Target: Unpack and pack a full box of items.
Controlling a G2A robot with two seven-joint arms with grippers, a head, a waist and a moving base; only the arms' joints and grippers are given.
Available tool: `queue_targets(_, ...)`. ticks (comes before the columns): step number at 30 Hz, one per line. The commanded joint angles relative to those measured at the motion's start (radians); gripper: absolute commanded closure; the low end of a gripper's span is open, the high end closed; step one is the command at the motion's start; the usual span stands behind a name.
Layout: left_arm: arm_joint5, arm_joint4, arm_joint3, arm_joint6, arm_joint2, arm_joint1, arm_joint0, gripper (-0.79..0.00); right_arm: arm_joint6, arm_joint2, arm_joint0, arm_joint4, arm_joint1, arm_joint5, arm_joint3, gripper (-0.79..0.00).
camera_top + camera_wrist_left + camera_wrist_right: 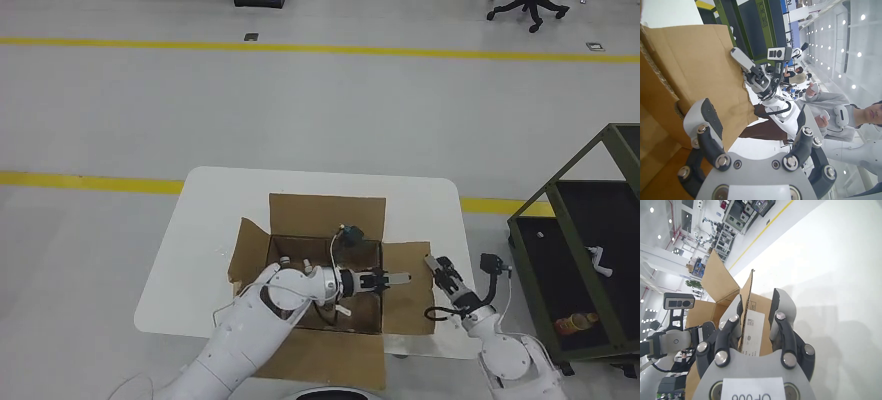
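Observation:
An open cardboard box [326,214] stands on the white table [220,240] with its flaps spread. My left gripper [398,279] is open over the box's right side, level with the right flap [696,62], with nothing between its fingers [710,113]. My right gripper [436,265] is at that flap's outer edge. It is open, and the flap's thin edge [749,289] runs between its jaws, close to one finger [738,308]. My left arm's dark wrist camera [351,237], with a white cord, is above the box's back wall. The left wrist view shows the right gripper [740,56] beyond the flap.
A green cart [590,260] stands right of the table, holding a bottle [576,322] and a white object [598,258]. A small pale item [341,311] lies inside the box under the left arm. The table's right edge is near the right arm.

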Motion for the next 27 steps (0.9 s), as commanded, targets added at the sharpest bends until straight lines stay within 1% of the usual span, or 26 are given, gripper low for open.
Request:
queue_targets(1,0.015,0.044,-0.034,0.003,-0.028,0.014,0.016,-0.785,-0.045,0.019,-0.016,-0.083,0.004,0.014,-0.045,-0.640)
queue_targets(2,0.025,0.071,-0.052,0.002,-0.040,0.021,0.023,-0.785,-0.065,0.027,-0.026,-0.116,0.005,0.018,-0.070,-0.631)
queue_targets(4,0.047,0.126,-0.090,-0.003,-0.064,0.034,0.041,-0.785,-0.108,0.045,-0.044,-0.170,0.007,0.033,-0.117,-0.557)
queue_targets(5,0.060,0.152,-0.110,-0.006,-0.075,0.041,0.051,-0.785,-0.129,0.056,-0.051,-0.205,0.009,0.039,-0.145,-0.440)
queue_targets(6,0.071,0.171,-0.130,-0.012,-0.086,0.047,0.063,-0.785,-0.147,0.063,-0.060,-0.235,0.010,0.043,-0.169,-0.382)
queue_targets(7,0.083,0.190,-0.148,-0.017,-0.098,0.053,0.074,-0.785,-0.164,0.071,-0.069,-0.268,0.011,0.047,-0.193,-0.360)
queue_targets(8,0.096,0.210,-0.165,-0.023,-0.109,0.059,0.086,-0.785,-0.179,0.077,-0.075,-0.299,0.012,0.051,-0.218,-0.252)
queue_targets(9,0.108,0.228,-0.184,-0.030,-0.120,0.065,0.097,-0.785,-0.193,0.083,-0.082,-0.334,0.013,0.056,-0.241,-0.225)
queue_targets(10,0.121,0.249,-0.201,-0.037,-0.130,0.070,0.107,-0.785,-0.209,0.088,-0.086,-0.375,0.014,0.058,-0.268,-0.114)
queue_targets(11,0.131,0.265,-0.218,-0.043,-0.140,0.075,0.118,-0.785,-0.225,0.091,-0.093,-0.407,0.015,0.059,-0.287,-0.062)
queue_targets(12,0.143,0.283,-0.232,-0.047,-0.151,0.081,0.128,-0.785,-0.239,0.093,-0.098,-0.435,0.015,0.060,-0.306,-0.040)
queue_targets(13,0.155,0.299,-0.246,-0.051,-0.161,0.085,0.137,-0.785,-0.252,0.094,-0.103,-0.457,0.015,0.062,-0.325,0.000)
queue_targets(17,0.186,0.327,-0.300,-0.055,-0.203,0.101,0.173,-0.785,-0.263,0.082,-0.119,-0.530,0.016,0.058,-0.384,0.000)
queue_targets(19,0.192,0.325,-0.308,-0.042,-0.215,0.103,0.179,-0.785,-0.256,0.070,-0.118,-0.544,0.015,0.059,-0.391,0.000)
queue_targets(24,0.192,0.325,-0.308,-0.042,-0.215,0.103,0.179,-0.785,-0.250,0.008,-0.104,-0.577,0.011,0.048,-0.370,0.000)
queue_targets(27,0.192,0.325,-0.308,-0.042,-0.215,0.103,0.179,-0.785,-0.248,-0.037,-0.095,-0.604,0.007,0.039,-0.334,0.000)
